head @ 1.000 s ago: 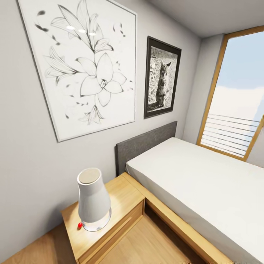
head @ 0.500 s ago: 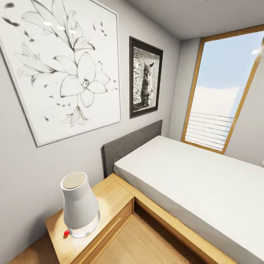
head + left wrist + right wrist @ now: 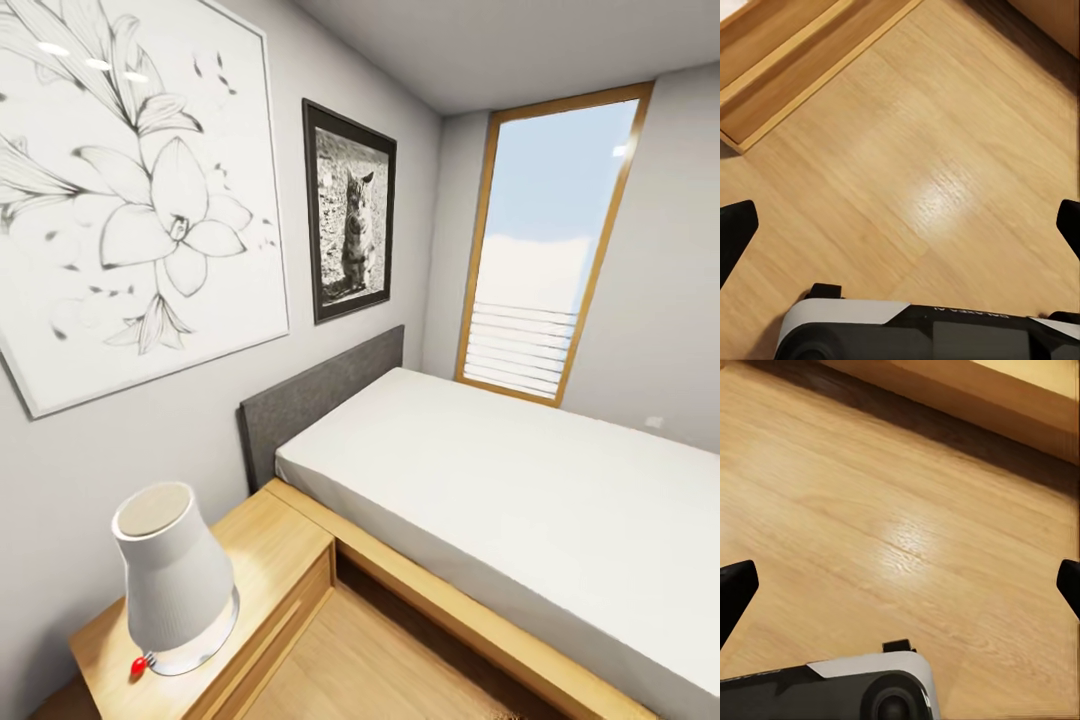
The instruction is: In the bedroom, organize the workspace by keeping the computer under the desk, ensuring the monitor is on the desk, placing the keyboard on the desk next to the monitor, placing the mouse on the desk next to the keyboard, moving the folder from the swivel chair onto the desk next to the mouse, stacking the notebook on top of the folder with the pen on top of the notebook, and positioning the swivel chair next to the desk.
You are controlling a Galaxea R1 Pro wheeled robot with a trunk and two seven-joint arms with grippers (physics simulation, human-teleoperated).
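Clearly the desk is elsewhere: turn away from the bed and lamp, with both jaws spread wide, empty, above bare wooden floor.

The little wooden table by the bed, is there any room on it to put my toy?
Yes. The bedside table is bare from the white lamp back to the bed's grey headboard. The front corner is crowded by the lamp.
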